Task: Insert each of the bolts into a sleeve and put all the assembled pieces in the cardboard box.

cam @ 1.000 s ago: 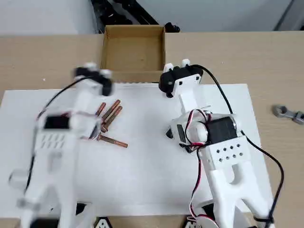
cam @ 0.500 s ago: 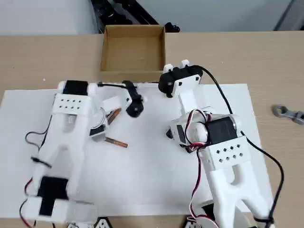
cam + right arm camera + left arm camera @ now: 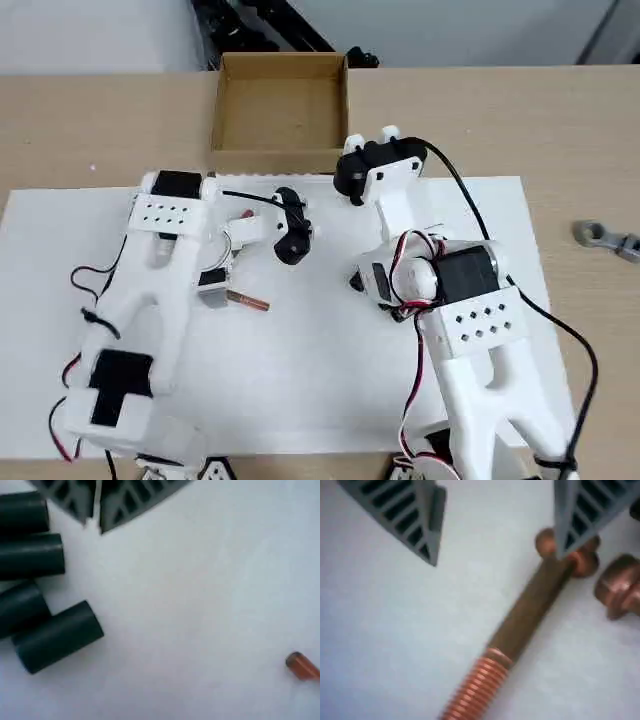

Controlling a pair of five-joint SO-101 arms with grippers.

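On the left of the white sheet (image 3: 300, 380) that covers the worktop (image 3: 80, 120), the left pincer (image 3: 497, 557) points down with its jaws wide apart and nothing held. A copper bolt (image 3: 525, 617) lies flat on the sheet beneath it, and one finger (image 3: 575, 525) stands over the bolt's head end; whether they touch I cannot tell. The head of a second bolt (image 3: 620, 592) lies just beside the first. From above, the bolt's threaded end (image 3: 247, 300) shows just right of the left arm. The cardboard box (image 3: 215, 110) sits at the far edge of the sheet, near the middle. To the right, the right pincer (image 3: 95, 522) has its jaws together, gripping nothing, close to four dark sleeves (image 3: 57, 635) lying side by side. Far right, a metal tool (image 3: 605, 238) rests on the bare worktop.
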